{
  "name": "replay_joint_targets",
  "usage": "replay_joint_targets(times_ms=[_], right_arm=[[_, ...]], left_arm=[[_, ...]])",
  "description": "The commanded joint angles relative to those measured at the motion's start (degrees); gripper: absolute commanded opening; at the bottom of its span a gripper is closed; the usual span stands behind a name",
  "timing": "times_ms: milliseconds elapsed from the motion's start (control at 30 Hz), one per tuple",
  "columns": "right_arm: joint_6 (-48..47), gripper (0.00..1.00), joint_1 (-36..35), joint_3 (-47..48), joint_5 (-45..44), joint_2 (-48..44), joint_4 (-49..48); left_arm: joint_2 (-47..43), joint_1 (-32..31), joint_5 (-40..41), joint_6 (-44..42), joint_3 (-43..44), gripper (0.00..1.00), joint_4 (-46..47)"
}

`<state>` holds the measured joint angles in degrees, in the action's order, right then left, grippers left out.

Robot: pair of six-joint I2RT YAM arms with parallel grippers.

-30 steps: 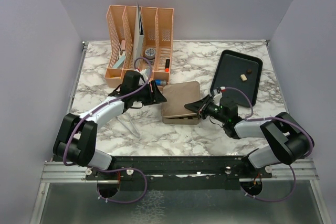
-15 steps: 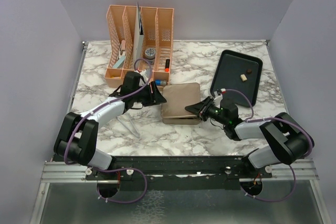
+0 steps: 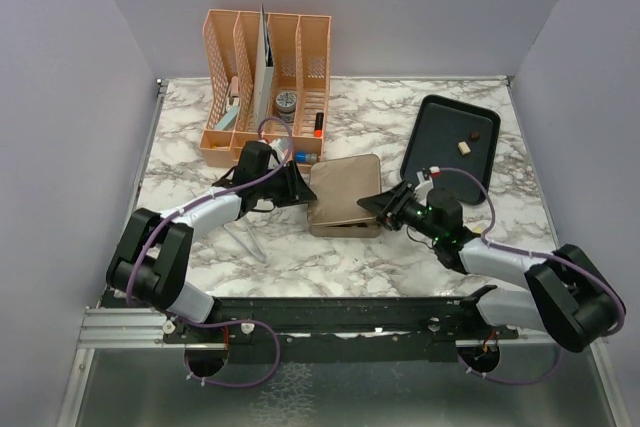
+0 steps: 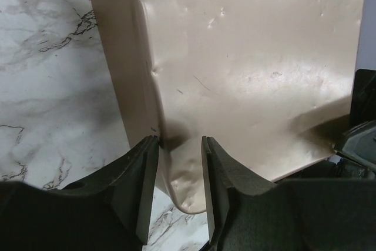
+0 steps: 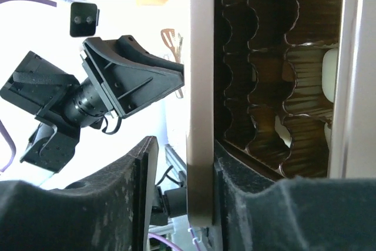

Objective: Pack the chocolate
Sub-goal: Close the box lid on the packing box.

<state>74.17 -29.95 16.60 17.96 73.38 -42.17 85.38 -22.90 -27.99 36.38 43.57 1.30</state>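
The square gold tin [image 3: 345, 195] lies mid-table. My left gripper [image 3: 298, 187] is at its left edge; in the left wrist view the gripper [image 4: 180, 145] is partly open over the tin's edge near the corner [image 4: 188, 192]. My right gripper [image 3: 385, 209] is at the tin's right front corner. In the right wrist view the gripper [image 5: 183, 163] is open around the raised lid edge [image 5: 200, 116], which touches only the right finger. Inside are brown paper cups and a cream-white chocolate [image 5: 330, 74]. A dark brown piece [image 3: 474, 134] and a cream piece [image 3: 463, 147] lie on the black tray [image 3: 430, 147].
An orange file organizer [image 3: 265, 67] with small items stands at the back left, just behind the left arm. A thin metal utensil [image 3: 245, 239] lies on the marble in front of the left arm. Walls close in on both sides.
My right arm has swung its elbow lower and outward while the gripper stays at the tin's right front corner. My left gripper has edged slightly along the tin's left edge.
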Motion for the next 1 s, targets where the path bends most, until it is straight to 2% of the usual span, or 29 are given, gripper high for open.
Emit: replay_joint_targets(times_ms=[0,100,267,367,467,600,833,967], right_arm=[[-2.7,0.46,-0.28,-0.53,-5.19,-5.92,11.76],[-3.7,0.51,-0.29,-1.04,-6.48,-9.61,15.95],[-5.69,0.55,-0.28,-1.12,-10.1,-16.93,24.42],[-7.12,0.61,-0.28,0.13,-14.51,-20.56,33.2],[-7.12,0.66,-0.33,0.38,-17.58,-22.79,37.5],[-10.91,0.66,-0.33,1.41,-17.76,-23.04,38.41],[-19.68,0.69,-0.29,8.67,-24.55,-20.99,47.21],[-23.95,0.7,-0.36,10.77,-24.88,-19.54,46.68]], left_arm=[[0.48,-0.63,0.92,-0.12,-0.36,0.41,1.71],[0.57,-0.91,1.34,-0.1,-0.66,0.41,1.75],[0.42,-1.42,0.46,0.4,-0.46,0.4,1.5],[0.22,-1.94,0.34,0.78,-0.04,0.4,1.29],[0.55,-2.34,0.48,0.88,0.56,0.4,0.72],[0.84,-2.85,0.57,0.18,1.77,0.4,-0.7],[0.1,-3.03,2.21,-1.72,4.51,0.48,-5.18],[-0.38,-3.03,3.17,-2.47,5.43,0.49,-6.55]])
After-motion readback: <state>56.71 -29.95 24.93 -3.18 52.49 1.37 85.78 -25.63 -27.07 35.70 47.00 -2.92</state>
